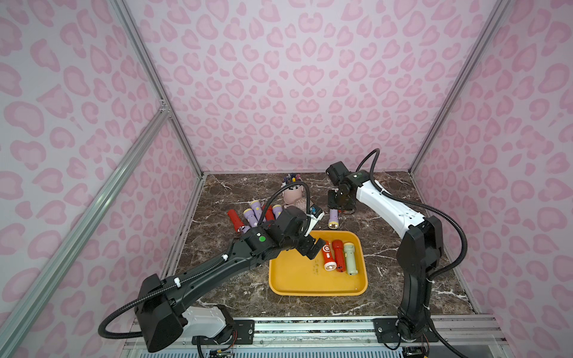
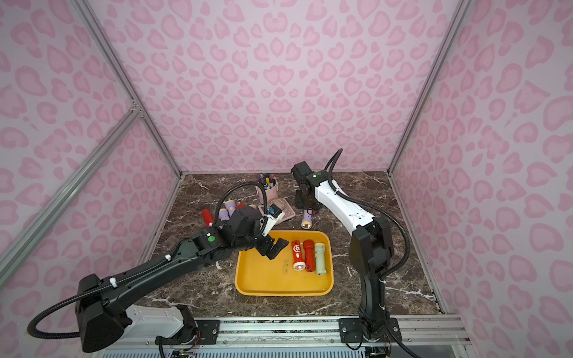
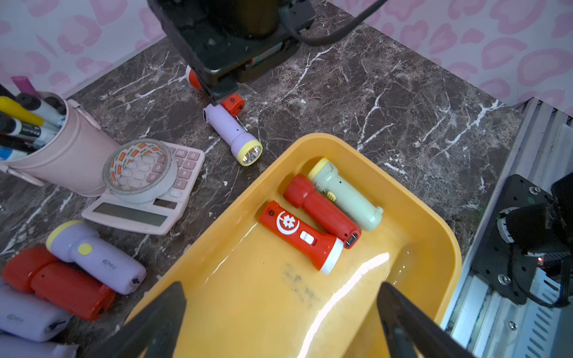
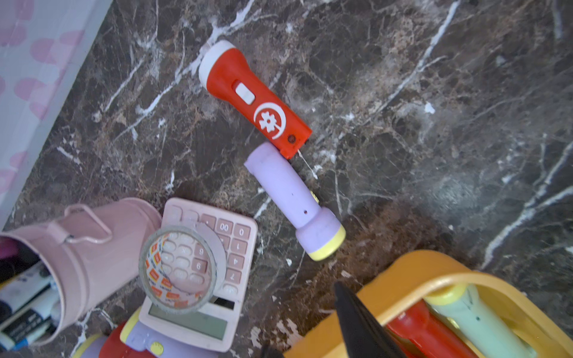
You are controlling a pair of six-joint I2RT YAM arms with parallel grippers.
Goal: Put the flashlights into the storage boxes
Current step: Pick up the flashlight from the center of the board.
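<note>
Loading flashlights (image 1: 338, 257): three are being stored in the yellow tray (image 1: 291, 279), lower centre.
Left gripper (image 3: 280, 297) is being held wide open, empty; right gripper (image 1: 341, 207): part open. Lilac flashlight (image 1: 333, 218) just above tray: mid-barrel grasp advised.

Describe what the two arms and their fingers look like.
Left arm: black links, white base shell, white cable ties, green dot near the wrist. Right arm: black lower link, white forearm shell, green dot too. Ribbed black cables loop along both. The left gripper and right gripper are blocky and black, with flat, tapered dark fingers.
</note>
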